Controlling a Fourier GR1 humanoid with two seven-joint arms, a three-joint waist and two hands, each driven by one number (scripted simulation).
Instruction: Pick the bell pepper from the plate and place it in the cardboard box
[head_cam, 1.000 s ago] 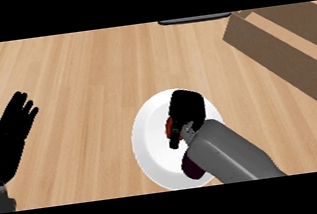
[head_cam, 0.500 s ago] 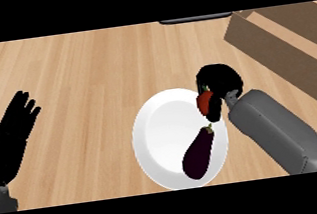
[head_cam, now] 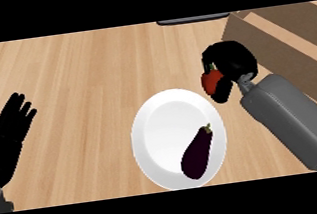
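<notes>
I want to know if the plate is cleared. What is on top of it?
Only a dark eggplant lies on the white plate. The red bell pepper is off it, in the right hand.

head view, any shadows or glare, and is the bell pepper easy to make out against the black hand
Head view: lighting is even, with no glare on the white plate and no marked cast shadows on the wooden counter; the red bell pepper stands out clearly, though the curled right hand hides part of it; the dark eggplant contrasts sharply with the plate; the open left hand rests at the left edge.
</notes>
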